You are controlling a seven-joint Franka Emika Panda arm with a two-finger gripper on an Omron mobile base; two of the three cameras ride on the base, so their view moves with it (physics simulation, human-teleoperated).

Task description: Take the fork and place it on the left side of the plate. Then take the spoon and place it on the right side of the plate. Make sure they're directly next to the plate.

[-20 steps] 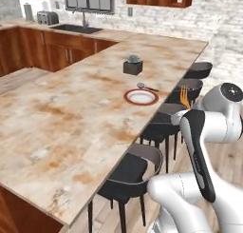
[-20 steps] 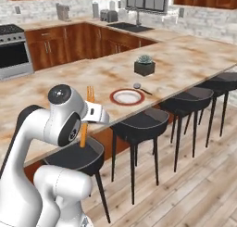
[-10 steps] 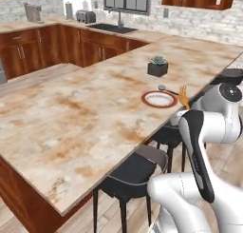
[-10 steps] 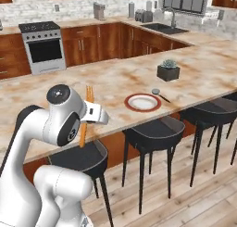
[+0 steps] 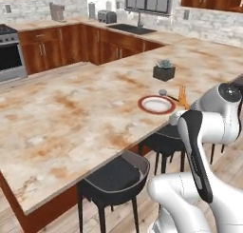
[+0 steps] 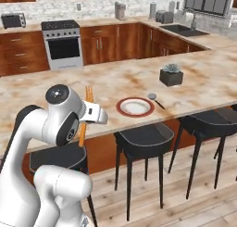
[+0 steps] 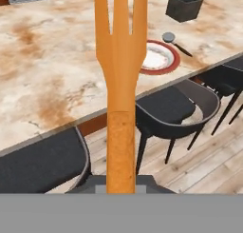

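I've got the gripper (image 6: 86, 114) clamped tight on the fork (image 7: 120, 80), tines up, held off the counter (image 6: 55, 89) edge above the stools, with the spoon (image 6: 155, 99) lying just right of the plate (image 6: 135, 107).

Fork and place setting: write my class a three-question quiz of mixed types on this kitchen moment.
1. True or false: the fork lies on the counter.
2. What lies beside the plate? A) spoon B) knife C) cup
3. Fill in: the potted plant stands ___ the plate, seen from the robot.

Key: 1. False; the gripper holds it upright above the stools. 2. A. 3. beyond.
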